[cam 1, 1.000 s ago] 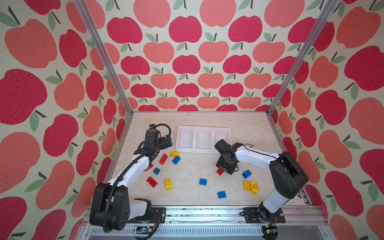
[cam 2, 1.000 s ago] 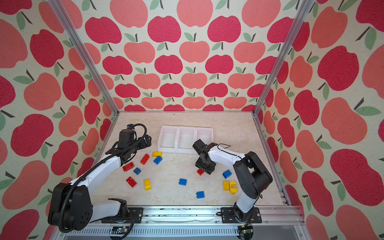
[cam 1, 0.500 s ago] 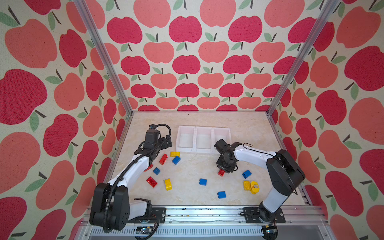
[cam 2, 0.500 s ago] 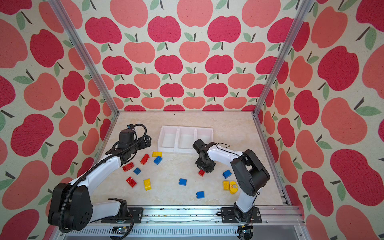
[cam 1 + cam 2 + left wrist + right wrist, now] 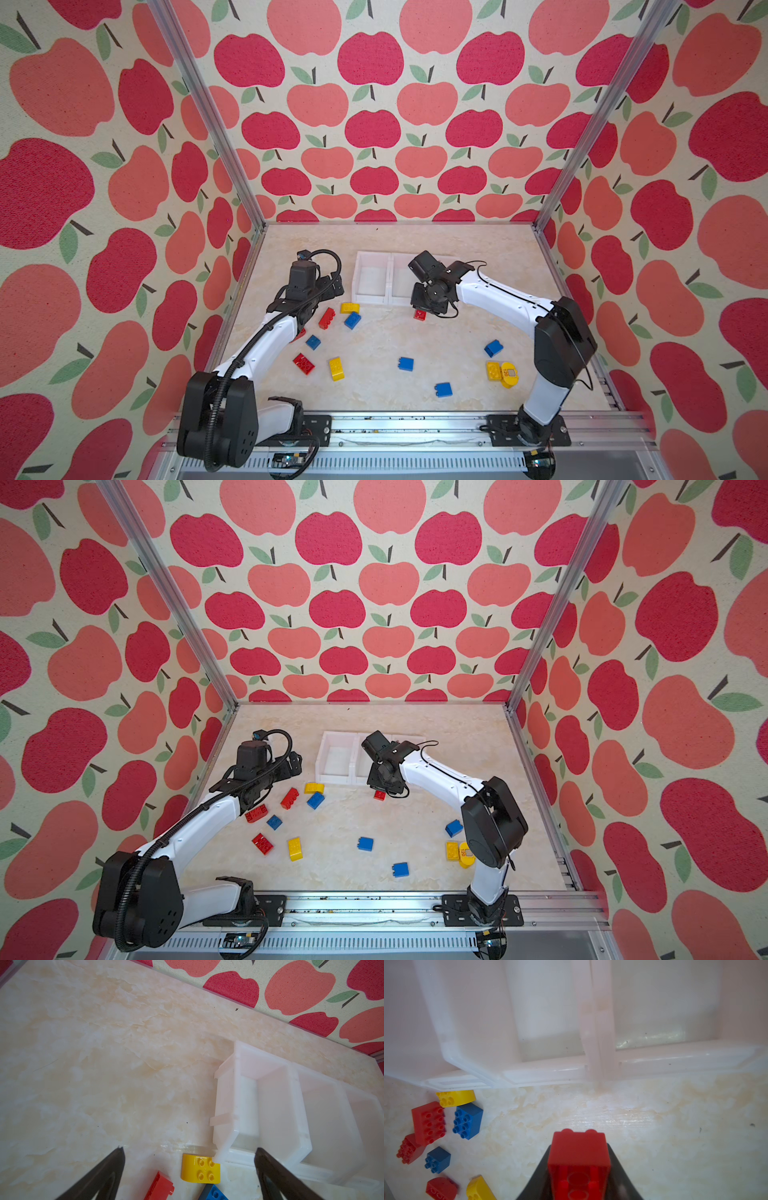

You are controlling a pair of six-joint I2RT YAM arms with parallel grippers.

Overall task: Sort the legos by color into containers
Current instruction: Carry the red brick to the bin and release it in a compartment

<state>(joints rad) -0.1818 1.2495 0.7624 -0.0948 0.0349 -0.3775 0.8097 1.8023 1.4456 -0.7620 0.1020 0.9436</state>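
1. The right end effector (image 5: 579,1177) is clamped on a red brick (image 5: 579,1147), with one black finger down each side of it; the brick's studs point away from the wrist camera, towards the containers (image 5: 370,297).
2. In both top views the held brick sits just in front of the containers' near wall, close to the divide between two bins; whether it is clear of the tabletop (image 5: 374,345) I cannot tell.
3. The left end effector (image 5: 189,1148) stands spread wide and grips nothing; it hangs over the tabletop beside the left end of the containers.
4. A rounded yellow brick (image 5: 200,1168) lies tucked against the corner of the end bin (the bin's lip overlaps it in both wrist views); a blue brick (image 5: 352,320) lies just beside it, and a long red brick (image 5: 327,318) lies next to that.
5. A half-hidden red brick (image 5: 256,813) lies partly under the left arm (image 5: 266,345) in a top view; a small blue brick (image 5: 313,342) is near it.
6. Towards the front, a flat red brick (image 5: 304,363) and a yellow brick (image 5: 336,368) lie close together; a central blue brick (image 5: 405,364) and a front blue brick (image 5: 443,389) lie apart from the rest.
7. On the right, a right-hand blue brick (image 5: 493,348) lies near a square yellow brick (image 5: 493,370); that one touches a round labelled yellow piece (image 5: 510,374).
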